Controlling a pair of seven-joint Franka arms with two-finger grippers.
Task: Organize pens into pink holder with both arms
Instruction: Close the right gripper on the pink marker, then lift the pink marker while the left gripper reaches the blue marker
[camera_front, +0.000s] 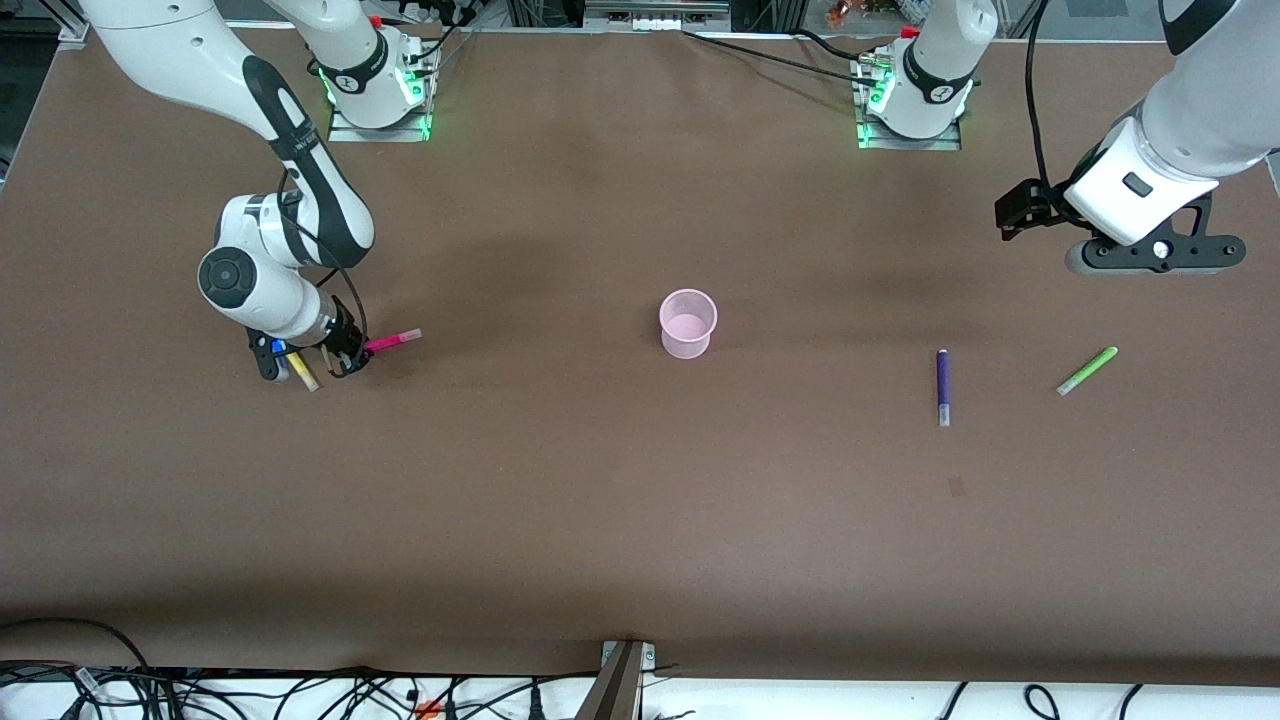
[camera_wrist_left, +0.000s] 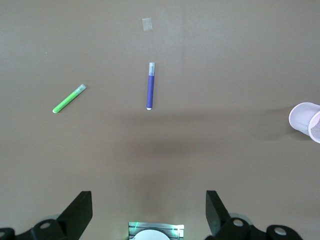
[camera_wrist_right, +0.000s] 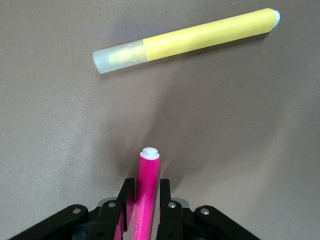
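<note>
- From the front camera I see the round translucent pale pink plastic cup (camera_front: 688, 322) standing upright mid-table. Toward the left arm's end lie a dark purple marker pen (camera_front: 942, 386) and, nearer that end still, a slim lime green marker pen (camera_front: 1087, 370), both flat on the brown table (camera_front: 600, 520) and apart from each other.
- In the same view my right gripper (camera_front: 340, 358) is down at the table toward the right arm's end, with the magenta-pink marker pen (camera_front: 392, 341) sticking out from it toward the cup and a yellow marker pen (camera_front: 303, 371) lying just beside it. The left gripper (camera_front: 1150, 255) hangs high, over the table above the green pen; that arm waits.
- Through the left wrist camera I see its two black fingers (camera_wrist_left: 80, 212) spread wide with nothing between them, the green and purple pens lying on the table below.
- Through the right wrist camera the fingers (camera_wrist_right: 165, 197) are on both sides of the pink pen, not yet gripping it; the yellow pen lies free close by.
</note>
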